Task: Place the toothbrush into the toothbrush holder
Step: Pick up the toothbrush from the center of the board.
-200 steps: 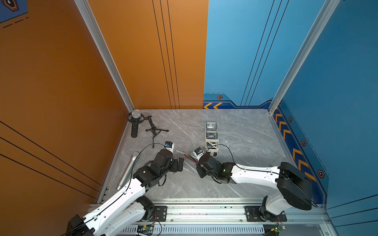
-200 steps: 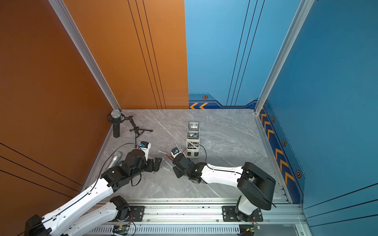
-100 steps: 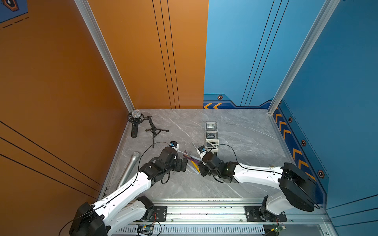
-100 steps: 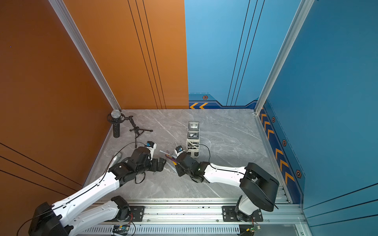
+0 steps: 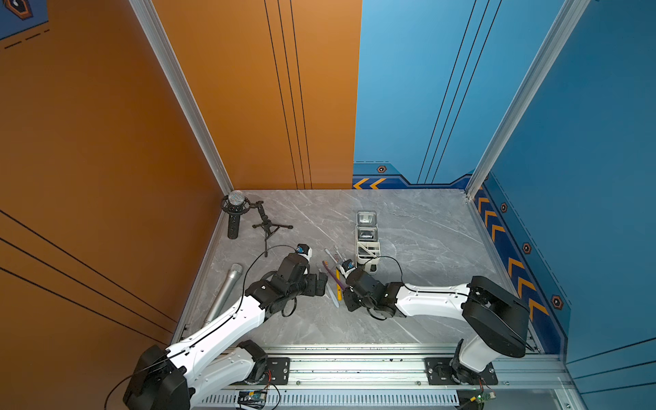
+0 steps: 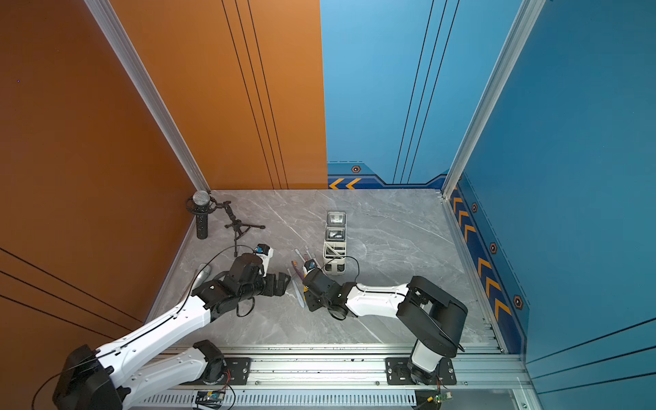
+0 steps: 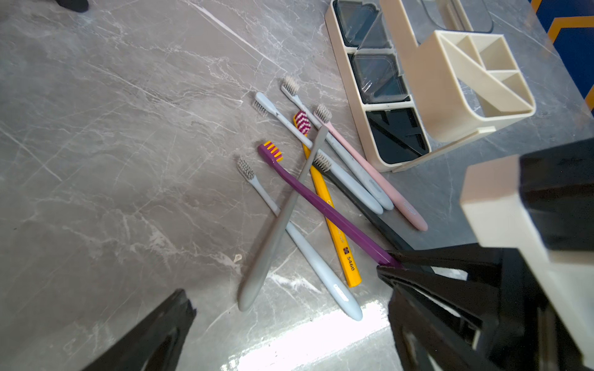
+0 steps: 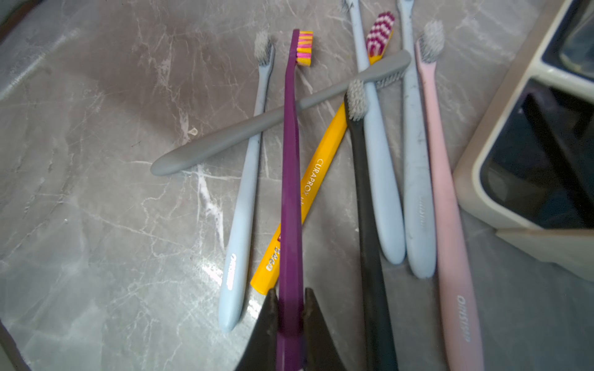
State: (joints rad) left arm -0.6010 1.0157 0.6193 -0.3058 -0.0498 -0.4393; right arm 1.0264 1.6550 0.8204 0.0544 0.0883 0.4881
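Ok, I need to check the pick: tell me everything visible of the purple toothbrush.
The purple toothbrush is slim, straight and plastic-looking, with pink and yellow bristles at its far end. The right end effector is shut on its handle end. Its shaft crosses over the grey toothbrush and the yellow toothbrush in the pile on the table; whether it touches them cannot be told.

The yellow toothbrush [image 8: 321, 167] carries the brand CURAPROX in white capitals along its handle, seen in the right wrist view. Near the handle's end stands the number 5460, white on yellow beside a small red mark. The pink toothbrush [image 8: 450, 225] and the pale blue toothbrush [image 8: 241, 225] bear white brand print too blurred to read.
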